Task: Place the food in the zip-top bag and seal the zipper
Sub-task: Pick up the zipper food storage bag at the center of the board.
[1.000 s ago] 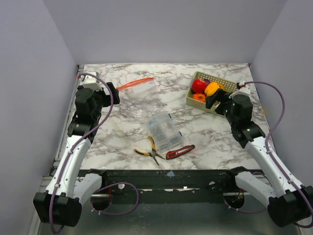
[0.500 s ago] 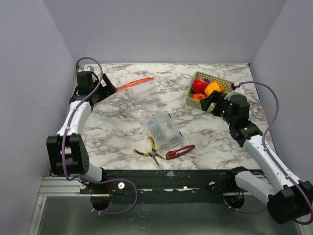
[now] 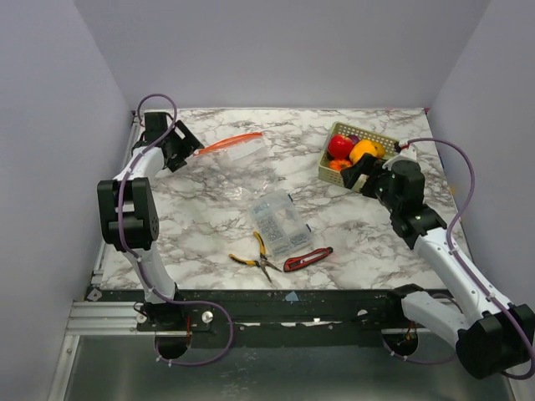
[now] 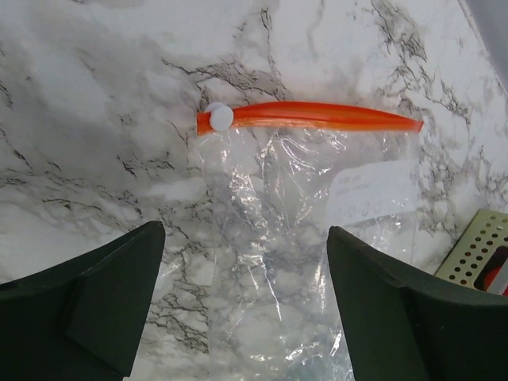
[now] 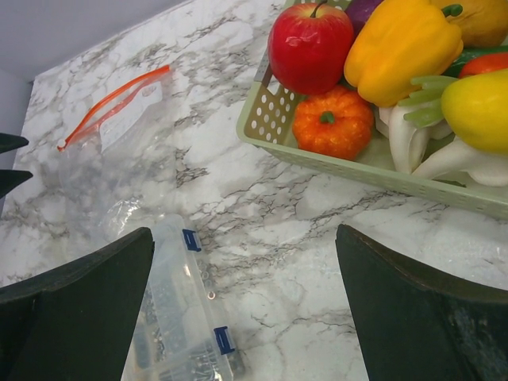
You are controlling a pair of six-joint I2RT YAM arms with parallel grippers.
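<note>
Since a second ago the left claw has swung out to the far-left corner and now hangs over the bag, fingers spread apart and holding nothing. That bag lies flat on the counter, with its orange zipper along the far edge and the white slider at one end. Near the basket holding the food, the right claw waits, also spread and empty. A good next move would be to pinch a single layer just under the zipper and lift gently, so both layers are not pinned shut.
</note>
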